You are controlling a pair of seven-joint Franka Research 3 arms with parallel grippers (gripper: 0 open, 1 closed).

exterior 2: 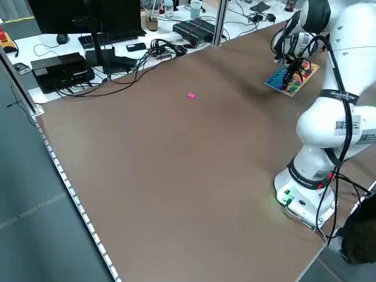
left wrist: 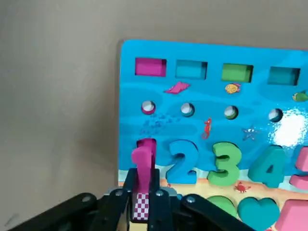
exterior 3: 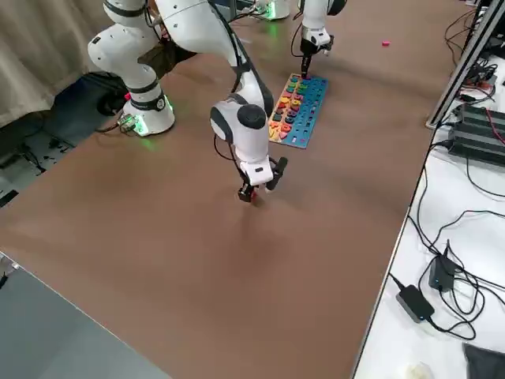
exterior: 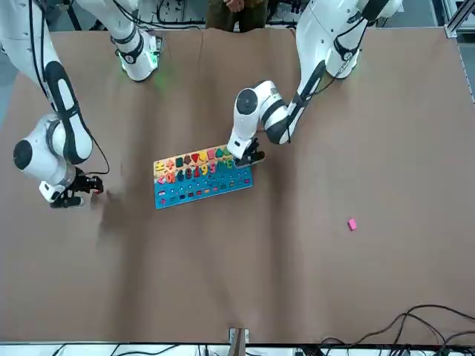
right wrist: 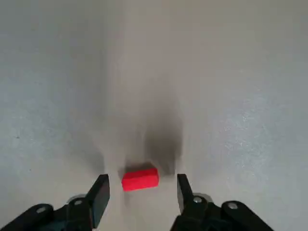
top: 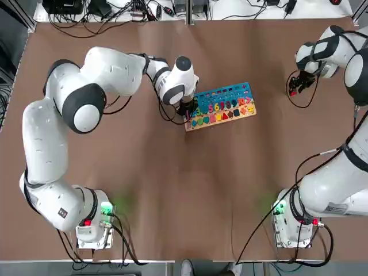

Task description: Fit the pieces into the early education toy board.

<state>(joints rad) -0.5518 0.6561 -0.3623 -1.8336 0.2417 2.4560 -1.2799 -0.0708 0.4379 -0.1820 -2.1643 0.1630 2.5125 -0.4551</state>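
**Operator:** Report the position of the board and the pieces.

**Technician:** The early education toy board (top: 221,107) lies flat near the centre of the brown table (top: 172,190), slightly tilted. Its blue field carries the numerals; its tan strip carries the coloured shapes. One pink piece (left wrist: 142,163) is held upright at the board's end, just over the recess beside the numeral 2. A red piece (right wrist: 140,178) lies on the table well apart from the board, toward the robot's right. A second pink piece (exterior: 352,224) lies alone on the table, far from the board on the robot's left side.

**Operator:** State of the end effectors?

**Technician:** The left gripper (left wrist: 142,204) points down at the board's end, its fingers pinching the upright pink piece. The right gripper (right wrist: 140,192) is lowered over the red piece, its fingers (right wrist: 99,195) spread on either side of it with a gap visible at each side; neither finger touches it.

**Operator:** Surroundings?

**Technician:** Cables (top: 103,14) run along the far table edge.
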